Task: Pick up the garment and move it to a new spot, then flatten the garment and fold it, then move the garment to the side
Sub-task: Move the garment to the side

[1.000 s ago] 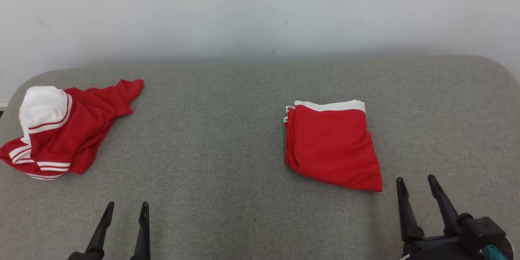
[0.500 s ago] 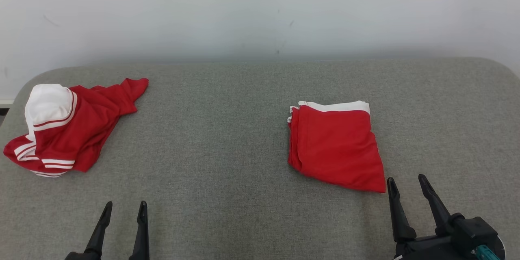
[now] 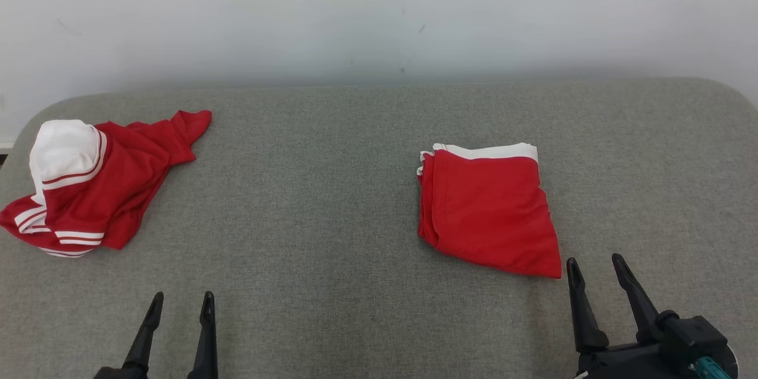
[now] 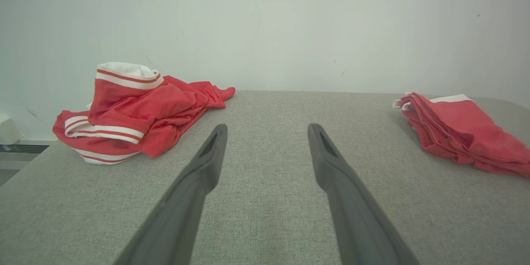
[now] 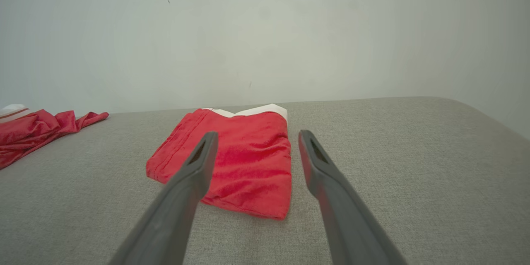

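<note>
- The folded red garment (image 3: 488,213) is lying flat on the right half of the grey padded surface (image 3: 320,237), with its white band facing the pale wall (image 3: 379,12).
- Its stacked fold edges are showing along its left side in the head view, and its near right corner is pointing toward the right gripper (image 3: 594,260).
- The right gripper is sitting just beside that corner without touching the cloth. Its jaws are standing spread wide, with nothing between them.
- In the right wrist view, the folded garment is showing between and beyond the two dark fingers.
- A crumpled red garment (image 3: 100,183) with white stripes is lying in a heap at the far left of the surface. A white part is bunching on top, and one red end is trailing toward the wall.
- The left gripper (image 3: 183,296) is pointing over bare surface at the front left, well apart from both garments. Its jaws are also standing spread and are gripping nothing.
- The two garments are lying well apart, with bare surface between them.
- Neither gripper's fingertips are touching the surface.
</note>
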Motion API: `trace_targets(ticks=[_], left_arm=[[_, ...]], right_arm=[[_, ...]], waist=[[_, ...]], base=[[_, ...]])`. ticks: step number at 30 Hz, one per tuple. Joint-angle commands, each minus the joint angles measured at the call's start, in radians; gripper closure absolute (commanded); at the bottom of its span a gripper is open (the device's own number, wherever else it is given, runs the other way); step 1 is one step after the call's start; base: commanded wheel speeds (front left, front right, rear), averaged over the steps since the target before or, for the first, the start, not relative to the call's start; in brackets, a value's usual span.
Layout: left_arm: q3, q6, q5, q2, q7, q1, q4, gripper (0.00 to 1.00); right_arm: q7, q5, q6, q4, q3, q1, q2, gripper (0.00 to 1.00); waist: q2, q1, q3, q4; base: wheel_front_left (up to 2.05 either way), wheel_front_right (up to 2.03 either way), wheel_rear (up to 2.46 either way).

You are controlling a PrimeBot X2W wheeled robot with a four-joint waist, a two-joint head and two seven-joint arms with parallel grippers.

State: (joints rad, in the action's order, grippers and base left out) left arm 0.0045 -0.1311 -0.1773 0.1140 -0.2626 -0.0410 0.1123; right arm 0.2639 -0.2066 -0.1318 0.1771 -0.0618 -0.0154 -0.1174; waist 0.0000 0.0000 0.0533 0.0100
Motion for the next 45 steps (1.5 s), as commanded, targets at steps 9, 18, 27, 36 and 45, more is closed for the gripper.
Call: trace_targets(ticks=[9,18,27,36,45], left_arm=[[-0.002,0.001,0.004,-0.005,-0.003,0.018,-0.002,0.0],[-0.044,0.001,-0.002,-0.012,-0.003,0.08,0.01,0.0],[-0.086,0.001,-0.004,-0.02,-0.003,0.141,0.02,0.0],[-0.114,0.001,-0.021,-0.014,-0.003,0.192,0.044,0.0],[-0.105,0.001,-0.024,-0.013,-0.003,0.186,0.052,0.0]], right_arm=[[-0.003,-0.005,0.002,0.037,0.02,-0.054,-0.019,0.0],[-0.108,0.003,0.002,0.177,0.044,-0.279,-0.077,0.0],[-0.163,0.012,0.002,0.38,0.028,-0.447,-0.112,0.0],[-0.168,0.008,0.002,0.624,-0.016,-0.565,-0.123,0.0],[-0.175,-0.044,0.002,0.766,-0.083,-0.593,-0.102,1.0]], waist=[[0.0,0.0,0.025,0.005],[0.0,0.0,0.105,0.049],[0.0,0.0,0.166,0.097],[0.0,0.0,0.196,0.121],[0.0,0.0,0.194,0.11]], base=[[0.0,0.0,0.0],[0.0,0.0,0.0],[0.0,0.0,0.0],[0.0,0.0,0.0],[0.0,0.0,0.0]])
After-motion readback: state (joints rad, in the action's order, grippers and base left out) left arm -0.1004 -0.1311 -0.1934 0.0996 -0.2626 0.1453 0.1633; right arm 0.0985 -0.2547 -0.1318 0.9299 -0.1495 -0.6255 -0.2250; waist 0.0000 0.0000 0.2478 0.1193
